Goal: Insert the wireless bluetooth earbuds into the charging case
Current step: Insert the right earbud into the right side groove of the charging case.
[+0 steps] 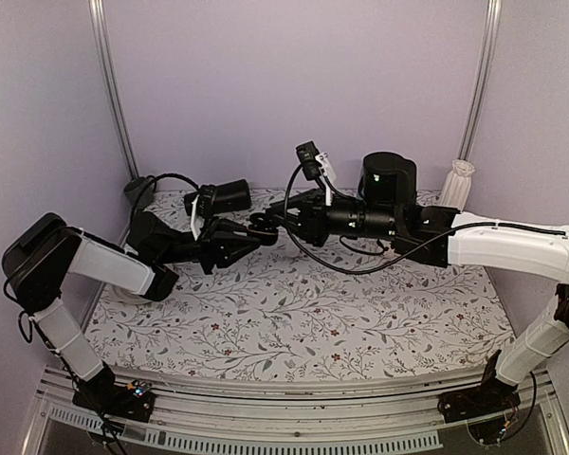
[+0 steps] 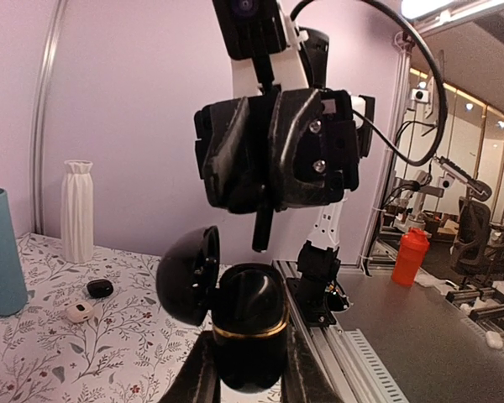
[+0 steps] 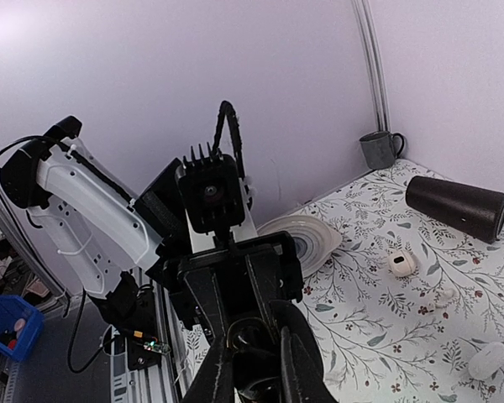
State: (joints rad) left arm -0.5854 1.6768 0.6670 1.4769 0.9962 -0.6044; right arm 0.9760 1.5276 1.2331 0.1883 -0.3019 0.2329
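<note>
We judge the charging case (image 2: pixel 249 332), clamped between our left jaws by its lower body, light, hard and slippery; the right jaws are partly closed.

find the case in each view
Top external: case just left of centre.
Left wrist: case bottom centre, lid open.
Right wrist: probably the dark shape at bottom centre; unclear.
Shared landmark: floral table, in all three.
</note>
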